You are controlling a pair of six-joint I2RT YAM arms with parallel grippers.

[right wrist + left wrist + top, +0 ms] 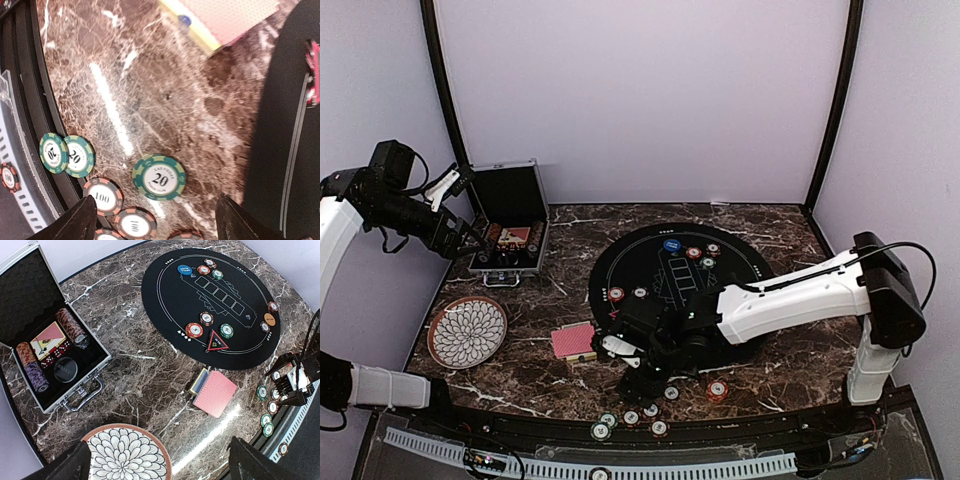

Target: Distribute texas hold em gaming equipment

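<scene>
Glossy marble-look table (150,380), matt black mat (170,295), metal case (100,365), smooth poker chips (159,176)

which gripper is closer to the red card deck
Right. The right gripper is just beside the card deck; the left gripper is well away, up at the silver case.

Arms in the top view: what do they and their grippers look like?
Both the left arm and right arm have white shell links, black joints and loose black cables. The left gripper and right gripper have matte black, wedge-shaped fingers.
</scene>
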